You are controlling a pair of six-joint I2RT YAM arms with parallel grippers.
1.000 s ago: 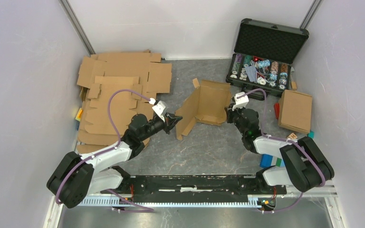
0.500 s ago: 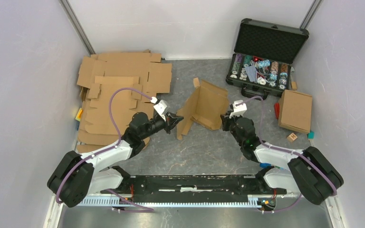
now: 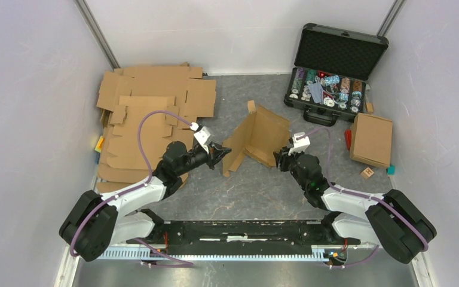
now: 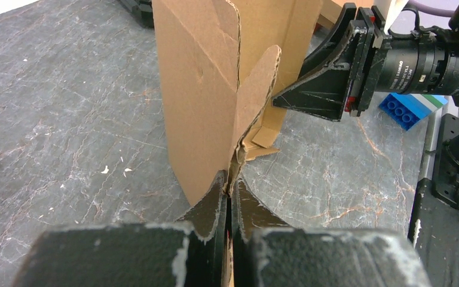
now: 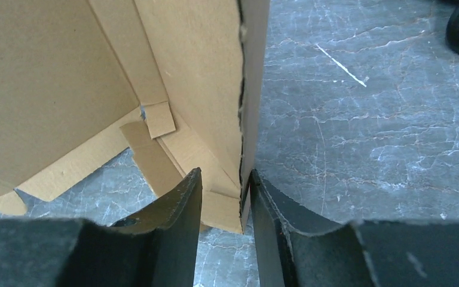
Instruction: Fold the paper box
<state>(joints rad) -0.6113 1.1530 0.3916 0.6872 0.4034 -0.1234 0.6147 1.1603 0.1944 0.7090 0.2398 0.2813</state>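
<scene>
Nearest, left of centre in the overhead view: pinching a flap edge at the left end of the paper box (image 3: 254,136) with the left jaws, pressed tight together. Right of centre: straddling the bottom corner of the opposite wall with the right jaws, parted, with card between the fingers (image 5: 179,203) but not clamped. Standing half-raised mid-frame on the desk (image 3: 257,191), with walls up and flaps loose.

Probably light, thin corrugated card: stiff across a panel, limp at the creases, easily dented or torn at an edge. Best taken by a wall edge close to a crease, never by a flap tip.

Counted: one box in work, one closed box (image 3: 370,139) at right, one open case (image 3: 334,66) upper right, one heap of flat blanks (image 3: 149,113) upper left, too overlapped to number.
</scene>
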